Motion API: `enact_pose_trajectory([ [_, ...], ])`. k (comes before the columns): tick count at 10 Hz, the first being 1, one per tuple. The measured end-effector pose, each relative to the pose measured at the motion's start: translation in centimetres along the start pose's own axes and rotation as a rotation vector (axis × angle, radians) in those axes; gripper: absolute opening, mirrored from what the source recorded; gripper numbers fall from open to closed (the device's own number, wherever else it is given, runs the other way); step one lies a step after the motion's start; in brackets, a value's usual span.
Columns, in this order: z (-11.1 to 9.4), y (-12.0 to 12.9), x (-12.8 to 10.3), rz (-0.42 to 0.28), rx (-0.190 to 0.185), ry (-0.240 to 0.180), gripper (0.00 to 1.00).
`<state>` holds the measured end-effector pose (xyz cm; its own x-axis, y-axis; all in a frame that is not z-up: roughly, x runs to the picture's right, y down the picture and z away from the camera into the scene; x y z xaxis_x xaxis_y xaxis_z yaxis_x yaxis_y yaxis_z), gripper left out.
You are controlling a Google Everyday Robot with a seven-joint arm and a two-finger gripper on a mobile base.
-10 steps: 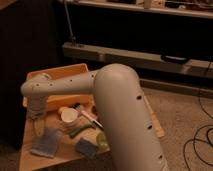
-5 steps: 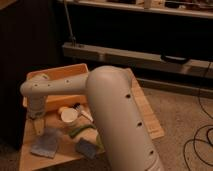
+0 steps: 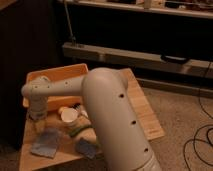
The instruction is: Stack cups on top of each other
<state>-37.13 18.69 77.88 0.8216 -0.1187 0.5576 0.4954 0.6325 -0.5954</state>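
The arm (image 3: 117, 125) has a smooth, off-white shell built of thick, rounded tubular segments. The widest segment, in front of the orange tray (image 3: 55, 75) and to its right, carries a row of small dark round recesses down its side. The slimmer segment along the tray's front wall shows similar dark dots. Joints end in domed caps of the same colour. The gripper (image 3: 38, 120) sits at the tray's front left corner, below a short pale wrist section; its form cannot be made out.
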Motion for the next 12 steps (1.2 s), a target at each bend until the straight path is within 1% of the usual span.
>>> enact_pose_trajectory([
  [1, -0.1, 0.0, 0.2, 0.002, 0.000, -0.003, 0.28],
  [2, -0.2, 0.0, 0.7, 0.009, -0.002, -0.008, 0.16],
  [3, -0.4, 0.0, 1.1, 0.017, -0.001, -0.014, 0.08],
  [4, -1.1, 0.0, 1.5, 0.024, 0.003, -0.027, 0.02],
  [5, -2.2, 0.1, 1.5, 0.023, 0.007, -0.048, 0.00],
  [7, -5.2, 0.5, 1.2, 0.001, 0.021, -0.094, 0.00],
  [9, -8.8, 1.3, 0.3, -0.056, 0.046, -0.136, 0.00],
  [10, -10.0, 1.5, -0.2, -0.075, 0.056, -0.147, 0.00],
  [12, -13.6, 2.5, -0.7, -0.121, 0.081, -0.154, 0.00],
])
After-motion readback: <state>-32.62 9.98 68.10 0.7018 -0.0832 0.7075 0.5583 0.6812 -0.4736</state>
